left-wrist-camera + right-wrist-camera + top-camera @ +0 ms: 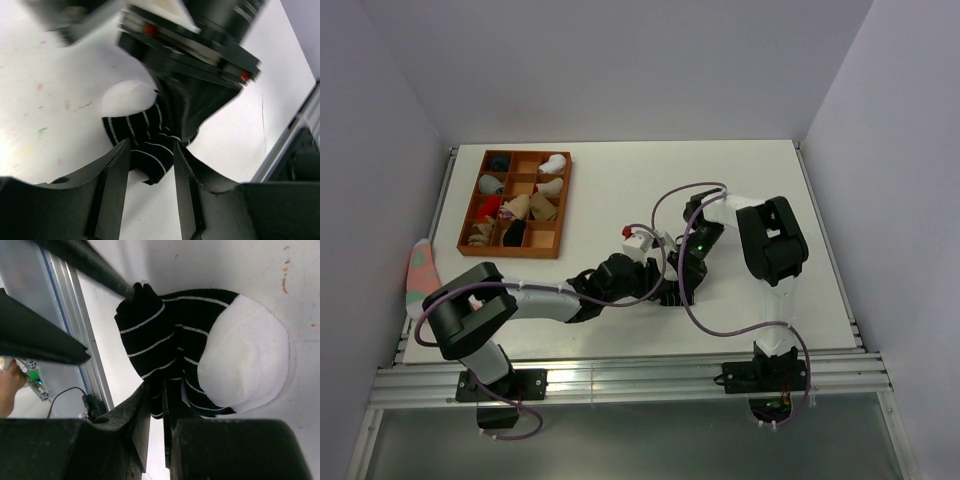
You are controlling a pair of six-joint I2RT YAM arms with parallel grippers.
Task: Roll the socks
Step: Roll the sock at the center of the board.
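From above, the left arm [540, 300] and right arm [770, 240] are meeting over the middle of the white surface [620, 190]. At the left wrist, the left gripper [150, 150] is standing half open, flanking the folded end of the black knitted sock with thin white stripes and a white toe [145, 137], which is lying on the surface. At the right wrist, the right gripper [157, 390] is pinching that sock's striped fabric between nearly closed fingers

Striped sock [150, 330] partly behind right end effector [157, 392]

White table [620, 200] between pale lilac walls [620, 60]
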